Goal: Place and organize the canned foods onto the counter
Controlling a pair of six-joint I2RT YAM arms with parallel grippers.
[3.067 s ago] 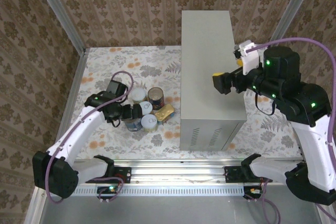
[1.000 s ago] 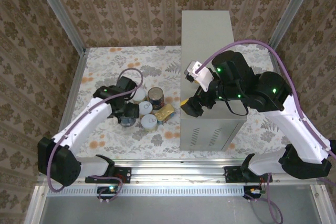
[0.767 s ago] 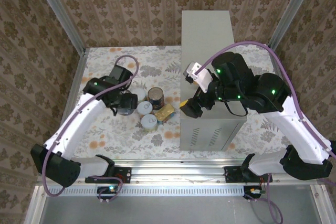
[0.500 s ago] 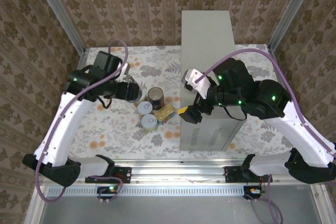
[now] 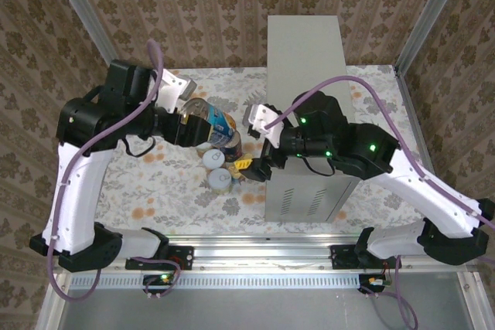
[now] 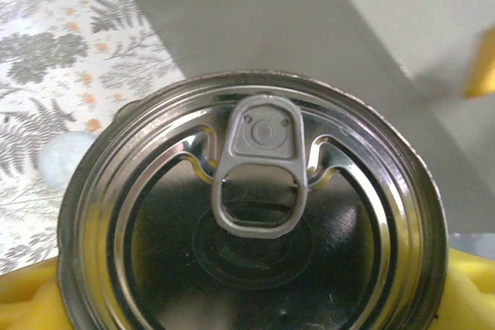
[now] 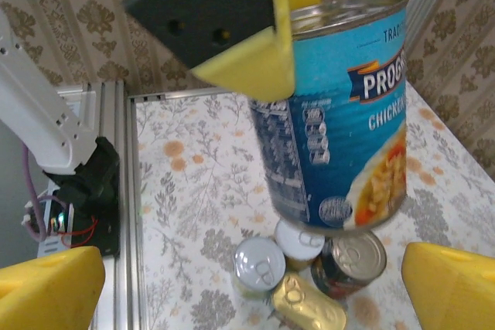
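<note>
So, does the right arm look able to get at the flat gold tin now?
Not yet: the right gripper is open but high above the gold tin, and the blue can in the left gripper hangs in front of the right one.

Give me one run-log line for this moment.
left gripper: shut on blue soup can, held in the air | right gripper: open, high above gold tin | counter: can not yet on it
</note>
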